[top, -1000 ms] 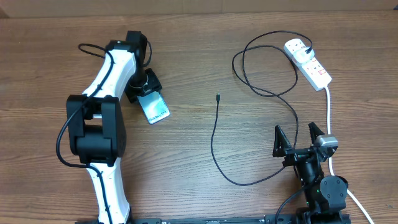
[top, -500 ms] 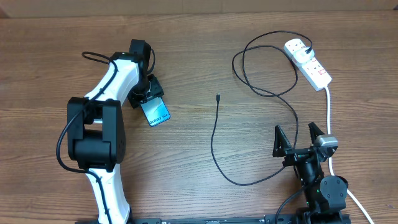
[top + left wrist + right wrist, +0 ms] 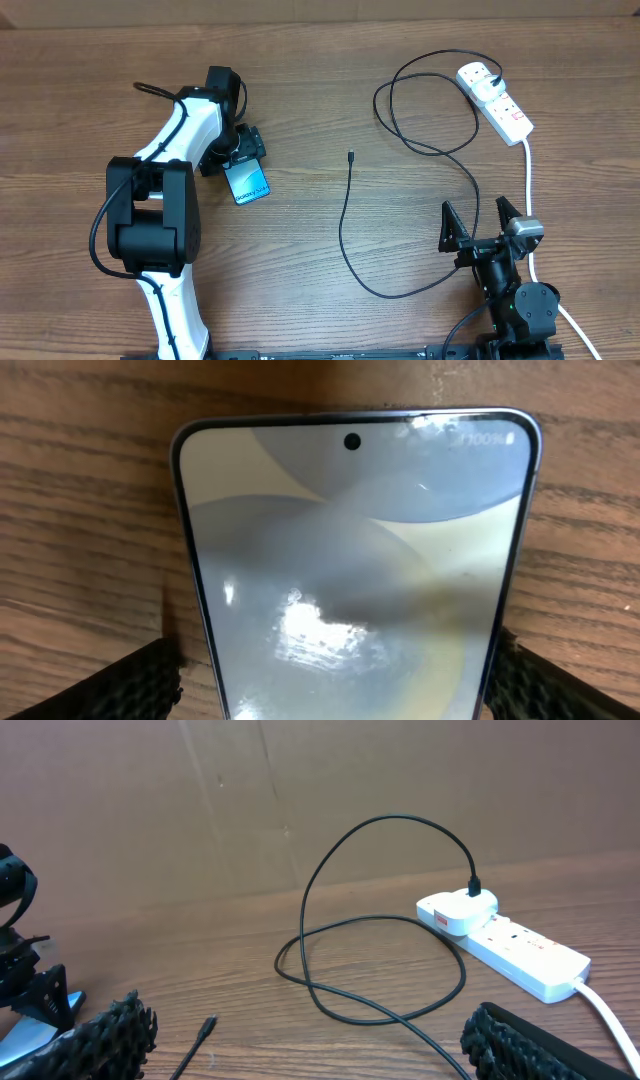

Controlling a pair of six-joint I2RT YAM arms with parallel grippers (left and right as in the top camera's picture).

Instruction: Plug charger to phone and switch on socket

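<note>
Left arm (image 3: 165,190): its left pincer (image 3: 242,158) is open across the phone (image 3: 248,181), one finger (image 3: 140,682) at each long edge. The phone sticks out ahead of the fingertips, screen up. We cannot tell whether it is lifted or resting on the wood.

Right pincer (image 3: 480,222): spread wide and holding nothing, parked well away from the work.

Socket (image 3: 497,100): far ahead of the right pincer. The charger's plug (image 3: 458,910) is already seated in its end. We cannot read the switch, so we count it as still to do.

Charger (image 3: 344,230): lies slack between the two pincers. Its connector tip (image 3: 351,156) is loose on the table, well apart from the phone, so the plugging-in remains.

Since a second ago, the left pincer has swung round and carried the phone with it, the phone's free end now nearer the arm. The cable, socket and right pincer are unchanged.
</note>
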